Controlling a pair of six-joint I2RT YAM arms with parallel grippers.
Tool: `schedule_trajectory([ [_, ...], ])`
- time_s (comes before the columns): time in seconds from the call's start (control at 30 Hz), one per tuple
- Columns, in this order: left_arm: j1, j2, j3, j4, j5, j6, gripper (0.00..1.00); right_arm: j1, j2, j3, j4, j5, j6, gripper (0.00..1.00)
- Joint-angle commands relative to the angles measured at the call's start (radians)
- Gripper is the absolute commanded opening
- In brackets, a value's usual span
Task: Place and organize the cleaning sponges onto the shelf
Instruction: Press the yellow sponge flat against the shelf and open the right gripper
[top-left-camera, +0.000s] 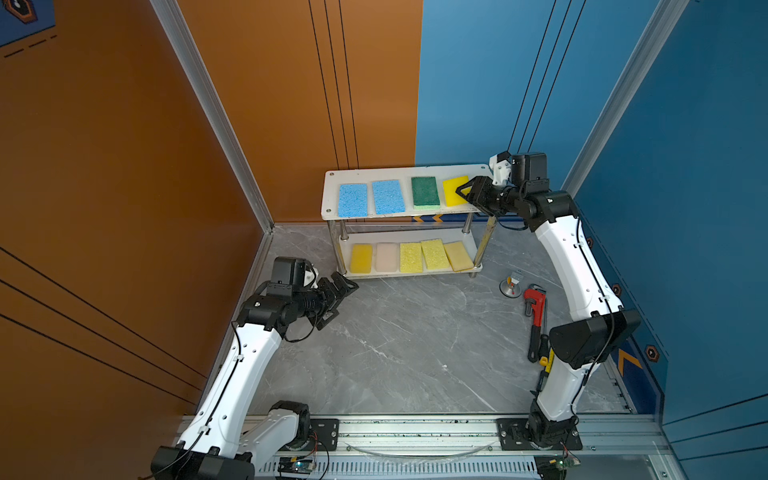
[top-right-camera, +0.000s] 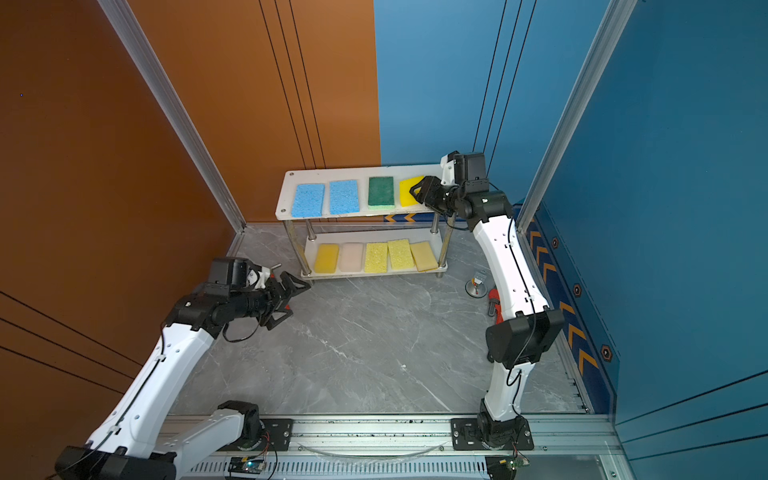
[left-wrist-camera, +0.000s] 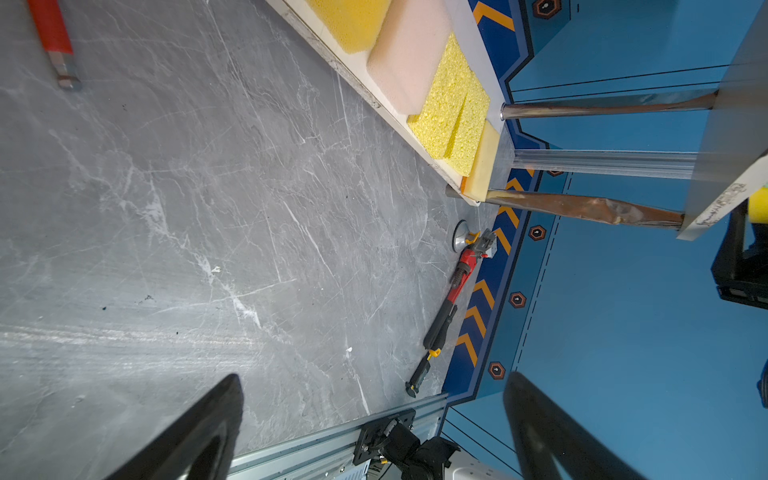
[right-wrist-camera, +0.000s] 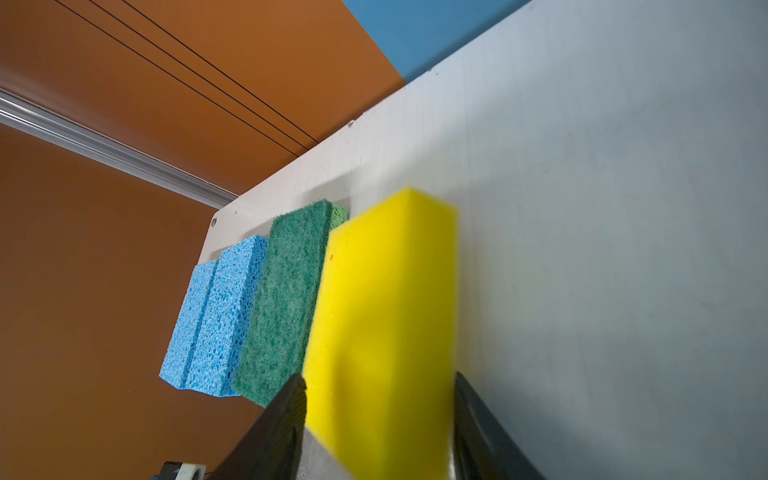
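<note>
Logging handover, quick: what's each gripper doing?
Left gripper: open, empty.
Right gripper: jaws around the yellow sponge; grip cannot be told.

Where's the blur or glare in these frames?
Right wrist view: the bright yellow sponge is smeared at its edges; the blue sponges and dark green sponge beyond it are crisp. Left wrist view: the left tool has soft, defocused fingers, and the shelf top board looks streaked. Both top views: sharp, evenly lit.

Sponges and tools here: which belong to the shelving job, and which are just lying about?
Part of the job: shelf; two blue sponges; green sponge; bright yellow sponge; five sponges on the lower tier.
Lying about: red pipe wrench; small metal stand; black-and-yellow tool; red-handled tool.
</note>
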Motion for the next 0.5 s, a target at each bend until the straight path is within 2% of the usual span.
schedule_trajectory([
  [0.0,0.009,0.004,-0.003,-0.020,0.021,0.025,0.98,-0.001,-0.026,-0.009,-0.016,0.027,-0.031,0.56],
  [0.47,0.009,-0.002,-0.003,-0.020,0.020,0.023,0.98,0.000,-0.029,-0.010,-0.025,0.032,-0.051,0.58],
])
